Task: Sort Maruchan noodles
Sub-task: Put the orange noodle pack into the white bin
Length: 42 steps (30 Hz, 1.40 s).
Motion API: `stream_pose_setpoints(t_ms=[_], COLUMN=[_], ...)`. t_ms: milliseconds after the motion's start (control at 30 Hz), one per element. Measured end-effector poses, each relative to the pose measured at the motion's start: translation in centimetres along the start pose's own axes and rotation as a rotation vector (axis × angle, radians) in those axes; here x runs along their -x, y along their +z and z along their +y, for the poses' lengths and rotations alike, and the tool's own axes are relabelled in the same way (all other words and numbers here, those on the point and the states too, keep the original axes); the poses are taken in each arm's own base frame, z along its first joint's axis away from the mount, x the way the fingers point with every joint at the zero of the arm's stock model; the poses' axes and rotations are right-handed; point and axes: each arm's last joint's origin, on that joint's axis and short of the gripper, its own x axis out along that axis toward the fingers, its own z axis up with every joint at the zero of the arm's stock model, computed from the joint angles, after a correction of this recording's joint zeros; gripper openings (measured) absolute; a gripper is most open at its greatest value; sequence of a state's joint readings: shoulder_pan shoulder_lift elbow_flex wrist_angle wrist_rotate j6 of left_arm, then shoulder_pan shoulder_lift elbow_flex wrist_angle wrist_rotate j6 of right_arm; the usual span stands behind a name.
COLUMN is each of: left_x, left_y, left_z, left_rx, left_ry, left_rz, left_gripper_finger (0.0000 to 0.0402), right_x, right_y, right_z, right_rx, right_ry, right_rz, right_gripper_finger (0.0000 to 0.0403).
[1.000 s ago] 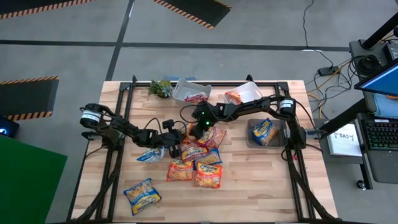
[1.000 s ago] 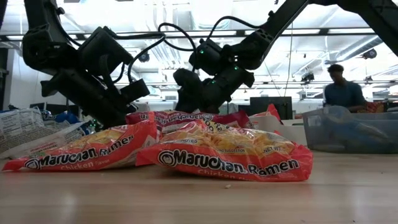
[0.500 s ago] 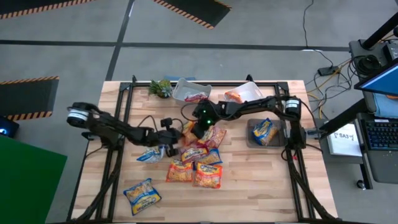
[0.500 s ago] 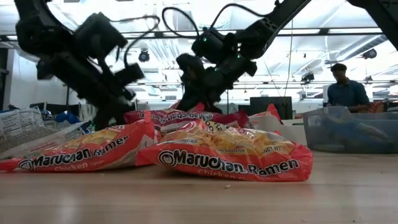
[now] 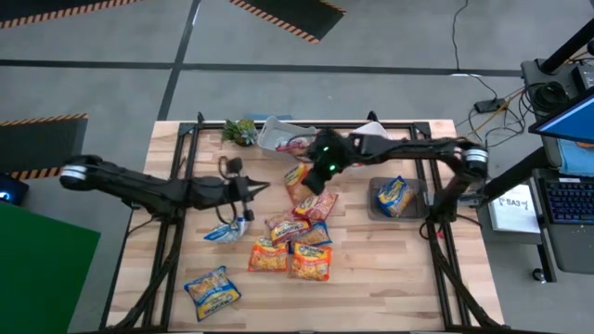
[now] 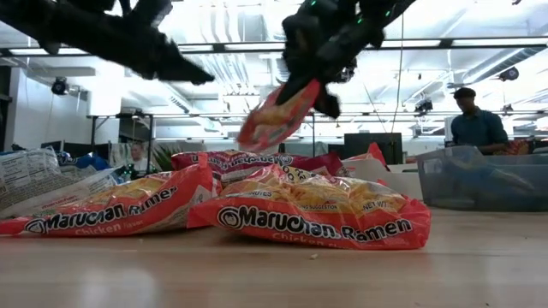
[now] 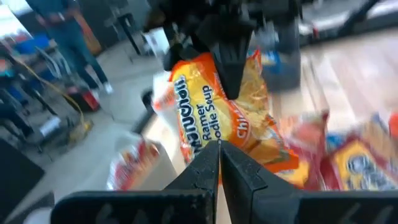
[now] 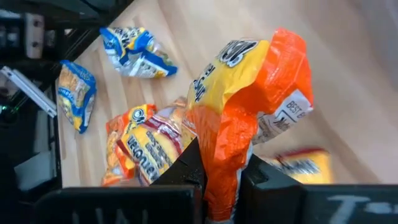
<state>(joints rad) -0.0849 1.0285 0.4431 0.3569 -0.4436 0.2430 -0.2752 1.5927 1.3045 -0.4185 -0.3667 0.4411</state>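
Note:
Several Maruchan packets (image 5: 292, 243) lie in a loose pile mid-table, and they also show in the low view (image 6: 317, 210). My right gripper (image 5: 320, 169) is above the pile's far side, shut on an orange-red packet (image 5: 299, 179) that hangs in the air (image 6: 276, 117). My left gripper (image 5: 251, 190) is shut and empty, raised left of the pile (image 6: 193, 75). Its shut fingertips (image 7: 219, 155) point toward the held packet (image 7: 224, 112). Two blue-yellow packets (image 5: 225, 230) (image 5: 212, 289) lie flat on the table's left part. My right gripper pinches the orange-red packet's crumpled end (image 8: 225, 163) between its two fingers. The fingers come slanting down from above, from the table's right. The packet hangs tilted below them, lifted clear of the pile and the table (image 6: 265, 128).
Two clear tubs at the far edge hold a pink-red packet (image 5: 290, 144) and an orange one (image 5: 351, 143). A grey tub at the right holds a blue-yellow packet (image 5: 394, 195). A small green plant (image 5: 239, 130) stands at the far left. A person (image 6: 473, 128) is behind the table.
My right gripper has risen from the pile and gone a little toward the far right with the orange-red packet, which now hangs clear. My left gripper has risen from the pile.

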Motion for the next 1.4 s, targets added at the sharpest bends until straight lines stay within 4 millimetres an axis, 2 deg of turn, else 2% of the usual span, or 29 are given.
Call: stream_pose_setpoints(t_ms=[167, 400, 533, 733, 833, 1233, 1400], left_x=[1.3, 2.0, 1.9, 1.8, 1.7, 1.6, 1.6], left_y=[1.6, 2.6, 2.6, 2.4, 2.4, 2.2, 2.1], left_z=[1.0, 1.6, 1.6, 1.5, 1.4, 1.3, 1.3], left_rx=[0.002, -0.005, -0.008, -0.006, 0.001, -0.001, 0.003], left_ry=[0.033, 0.064, 0.062, 0.058, 0.056, 0.051, 0.048], left_rz=[-0.117, -0.204, -0.2, -0.187, -0.184, -0.166, -0.159], left_gripper_finger=[0.0, 0.0, 0.0, 0.0, 0.0, 0.0, 0.0], right_x=[5.4, 12.6, 15.0, 15.4, 14.9, 11.1, 9.5], right_y=[0.1, 0.2, 0.1, -0.4, -0.6, -1.3, -1.4], right_z=[-0.9, -3.5, -5.7, -9.7, -11.2, -15.6, -16.9], right_rx=[-0.043, -0.077, -0.069, -0.079, -0.054, -0.038, -0.057], right_ry=[-0.152, -0.704, -0.917, -0.86, -0.835, -0.828, -0.834], right_rz=[0.026, 0.14, 0.209, 0.323, 0.336, 0.434, 0.471], right_gripper_finger=[0.0021, 0.002, 0.002, 0.002, 0.002, 0.002, 0.004])
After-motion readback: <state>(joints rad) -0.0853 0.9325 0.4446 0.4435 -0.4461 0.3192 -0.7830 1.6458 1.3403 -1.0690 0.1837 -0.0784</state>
